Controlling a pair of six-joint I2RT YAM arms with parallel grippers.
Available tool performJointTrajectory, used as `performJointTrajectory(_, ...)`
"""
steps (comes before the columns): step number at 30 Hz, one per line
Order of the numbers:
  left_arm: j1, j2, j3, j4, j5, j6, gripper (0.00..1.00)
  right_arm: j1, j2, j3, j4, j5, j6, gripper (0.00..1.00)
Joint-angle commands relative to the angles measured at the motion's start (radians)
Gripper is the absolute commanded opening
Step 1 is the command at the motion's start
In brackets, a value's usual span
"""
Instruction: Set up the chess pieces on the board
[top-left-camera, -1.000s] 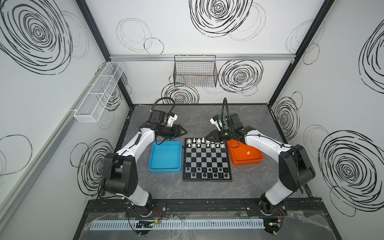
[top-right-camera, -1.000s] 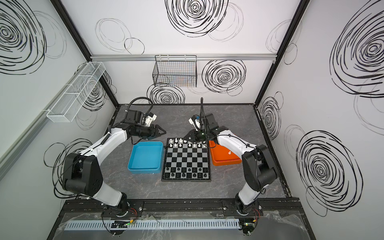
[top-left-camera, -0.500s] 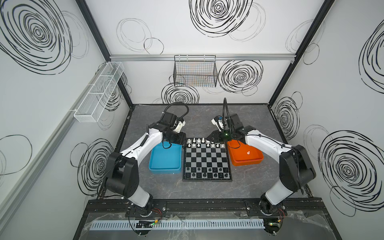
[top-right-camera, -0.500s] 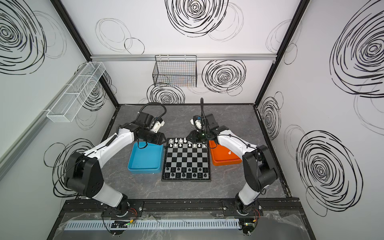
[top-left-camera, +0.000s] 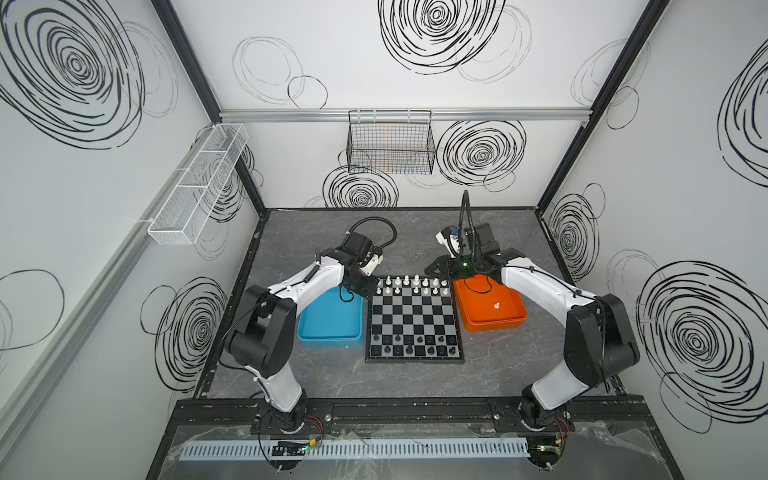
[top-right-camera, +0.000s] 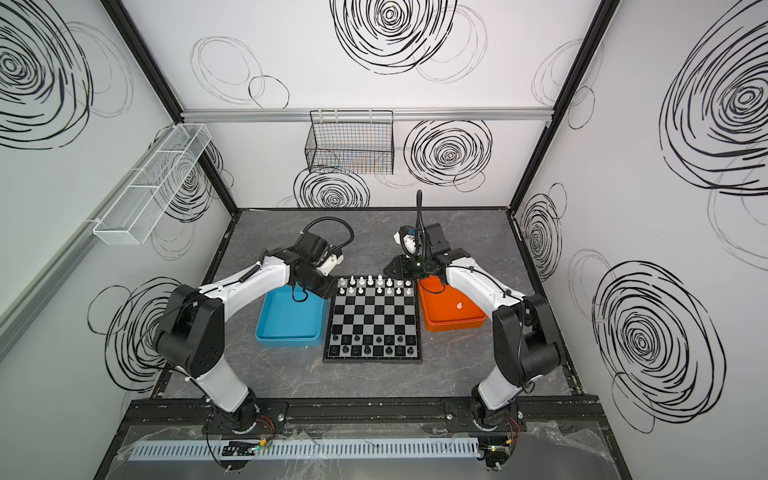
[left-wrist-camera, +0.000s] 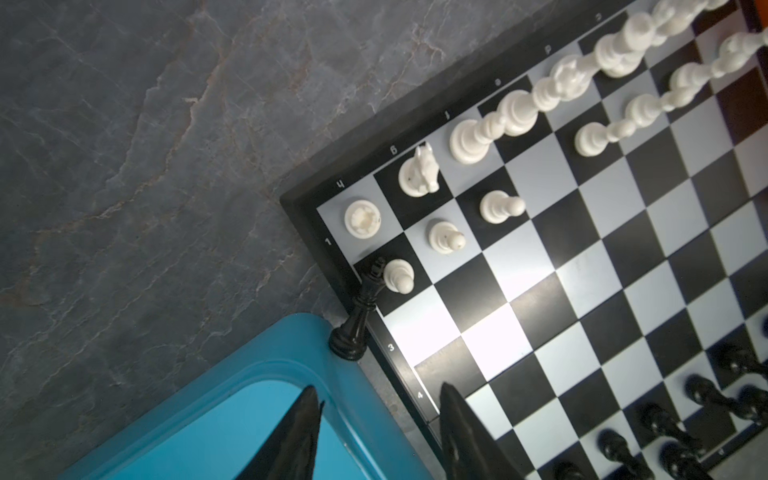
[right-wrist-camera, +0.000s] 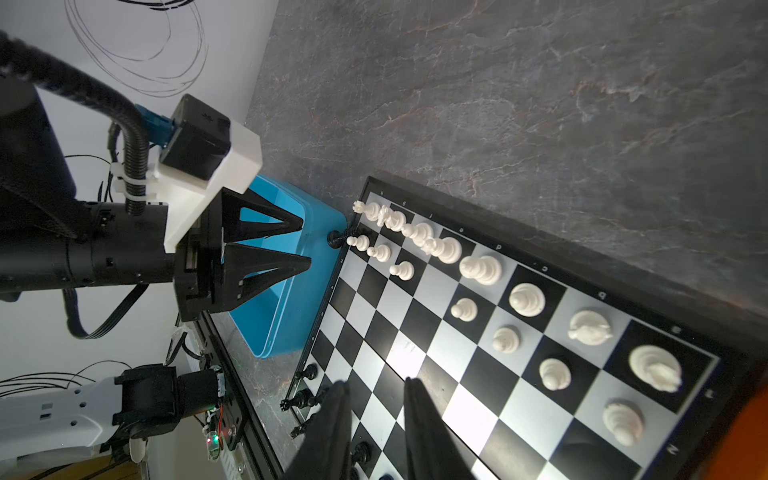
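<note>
Left end effector (left-wrist-camera: 379, 386), half-open and empty, faces the leaning black chess piece (left-wrist-camera: 360, 309): light, glossy, probably slippery, best pinched across its narrow stem.

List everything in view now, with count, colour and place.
board: one, black and grey checks, mid-table.
blue tray: one, left of the board.
orange tray: one, right of the board.
white chess pieces: fifteen, far two rows of the board, one pawn gap.
loose white piece: one, in the orange tray.
black chess pieces: count unclear, near two rows.
tall black piece: one, off the squares, tilted between the blue tray's corner and the board's frame.
wire basket: one, black, back wall.
mesh shelf: one, white, left wall.
table: one, grey marbled.
left gripper: black, open, over the blue tray's far corner.
right gripper: black, jaws slightly apart and empty, at the board's far right corner.
</note>
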Motion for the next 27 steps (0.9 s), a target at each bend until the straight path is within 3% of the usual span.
performJointTrajectory(1, -0.003, 0.015, 0.018, 0.032, -0.045, 0.049, 0.51, -0.010, -0.030, -0.005, -0.029, -0.019, -0.032, 0.27)
performJointTrajectory(11, -0.066, 0.055, 0.032, 0.042, -0.087, 0.102, 0.50, -0.019, -0.020, -0.008, -0.029, -0.029, -0.035, 0.27)
performJointTrajectory(27, -0.066, 0.125, 0.031, 0.048, -0.153, 0.115, 0.49, -0.037, -0.018, -0.013, -0.031, -0.034, -0.041, 0.27)
